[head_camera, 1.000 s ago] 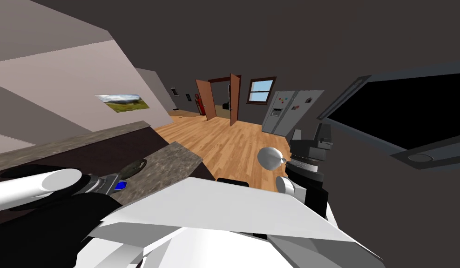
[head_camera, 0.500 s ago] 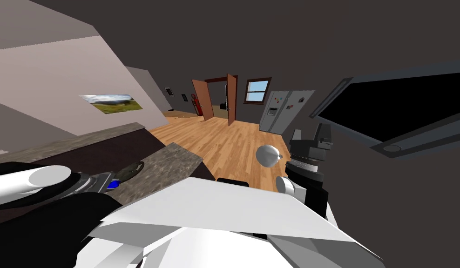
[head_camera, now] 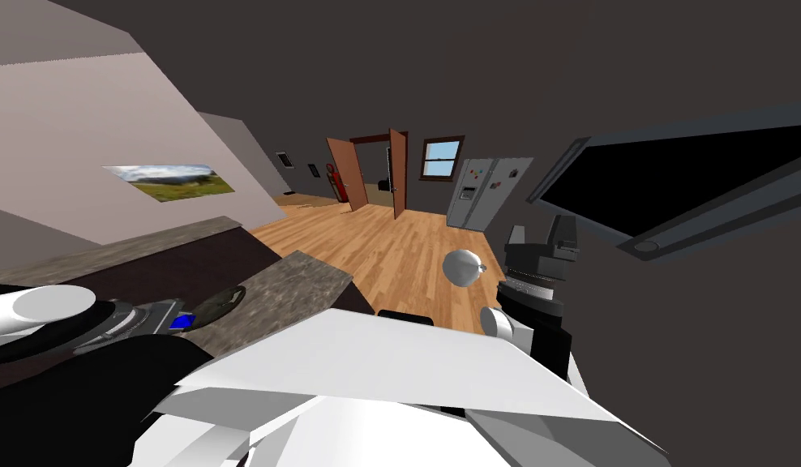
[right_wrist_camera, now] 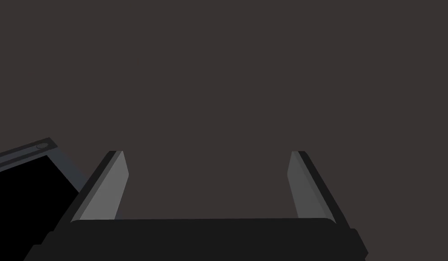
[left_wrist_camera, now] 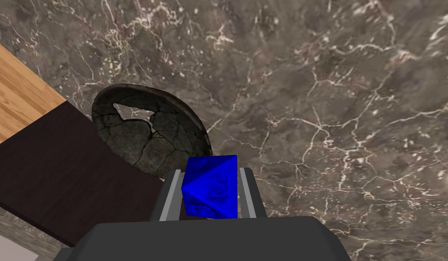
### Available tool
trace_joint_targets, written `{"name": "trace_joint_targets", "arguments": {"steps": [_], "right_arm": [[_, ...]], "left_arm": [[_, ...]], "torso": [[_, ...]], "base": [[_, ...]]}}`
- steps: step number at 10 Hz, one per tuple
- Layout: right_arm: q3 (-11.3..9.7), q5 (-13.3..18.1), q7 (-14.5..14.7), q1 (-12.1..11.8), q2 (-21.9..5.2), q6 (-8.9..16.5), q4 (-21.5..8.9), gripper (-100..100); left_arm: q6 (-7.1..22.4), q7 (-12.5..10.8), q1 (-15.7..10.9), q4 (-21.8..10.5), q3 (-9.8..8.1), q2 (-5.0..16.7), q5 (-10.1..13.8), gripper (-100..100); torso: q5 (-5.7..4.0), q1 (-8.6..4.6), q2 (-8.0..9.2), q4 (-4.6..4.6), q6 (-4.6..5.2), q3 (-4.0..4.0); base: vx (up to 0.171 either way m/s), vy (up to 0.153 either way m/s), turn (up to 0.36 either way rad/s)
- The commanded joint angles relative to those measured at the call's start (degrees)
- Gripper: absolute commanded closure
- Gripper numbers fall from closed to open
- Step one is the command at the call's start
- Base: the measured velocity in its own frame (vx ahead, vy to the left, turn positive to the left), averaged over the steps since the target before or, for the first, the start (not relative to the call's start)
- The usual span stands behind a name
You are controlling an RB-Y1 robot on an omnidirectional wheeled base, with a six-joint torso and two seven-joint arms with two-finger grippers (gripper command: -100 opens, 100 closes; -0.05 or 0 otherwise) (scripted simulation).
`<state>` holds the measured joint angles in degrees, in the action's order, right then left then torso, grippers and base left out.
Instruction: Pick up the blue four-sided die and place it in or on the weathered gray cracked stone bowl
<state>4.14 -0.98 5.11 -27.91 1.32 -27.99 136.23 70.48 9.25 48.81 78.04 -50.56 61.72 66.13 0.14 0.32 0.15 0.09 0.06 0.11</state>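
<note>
Left gripper (left_wrist_camera: 210, 173) fingers clamping blue die (left_wrist_camera: 211, 190) across opposite faces, near cracked bowl (left_wrist_camera: 146, 131) at bench (left_wrist_camera: 332, 113) edge; rigid, probably light, slippery. Right gripper (right_wrist_camera: 208, 156) fingers gaping.

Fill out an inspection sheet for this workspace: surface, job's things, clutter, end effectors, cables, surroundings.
Surface: marbled brown-grey counter, bare around the bowl.
Job's things: blue die held off the counter, close to the bowl but not in it; dark grey cracked bowl on the counter by its edge, with a piece missing near the rim.
Clutter: nothing seen.
End effectors: left end effector shut on the blue die, fingers pressing its sides; right end effector open and empty, raised at my right.
Cables: nothing seen.
Surroundings: wood floor, open brown door, grey fridge, landscape picture on the wall.
</note>
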Motion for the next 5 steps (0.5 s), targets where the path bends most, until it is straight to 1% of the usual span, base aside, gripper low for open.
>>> {"name": "trace_joint_targets", "arguments": {"steps": [1, 2, 4, 5], "right_arm": [[0.00, 0.00, 0.00, 0.00, 0.00, 0.00, 0.00, 0], [0.00, 0.00, 0.00, 0.00, 0.00, 0.00, 0.00, 0], [0.00, 0.00, 0.00, 0.00, 0.00, 0.00, 0.00, 0], [0.00, 0.00, 0.00, 0.00, 0.00, 0.00, 0.00, 0]], "left_arm": [[0.03, 0.38, -0.23, -1.75, -0.24, 0.52, 0.33, 100], [-0.06, 1.30, -0.61, -4.33, -0.63, 1.37, 0.99, 100], [-0.25, 2.86, -1.30, -8.17, -1.22, 2.66, 2.09, 100], [-0.25, 2.86, -1.30, -9.06, -1.22, 2.66, 2.09, 100]], "torso": [[0.00, 0.00, 0.00, 0.00, 0.00, 0.00], [0.03, 0.00, 0.00, 0.00, -0.04, 0.00], [0.03, 0.07, 0.05, 0.01, -0.04, 0.03], [0.03, 0.11, 0.06, 0.02, 0.00, 0.04]], "base": [[-0.032, 0.026, -0.068], [-0.038, 0.023, -0.117], [-0.053, 0.050, -0.146], [-0.038, 0.043, -0.067]]}}
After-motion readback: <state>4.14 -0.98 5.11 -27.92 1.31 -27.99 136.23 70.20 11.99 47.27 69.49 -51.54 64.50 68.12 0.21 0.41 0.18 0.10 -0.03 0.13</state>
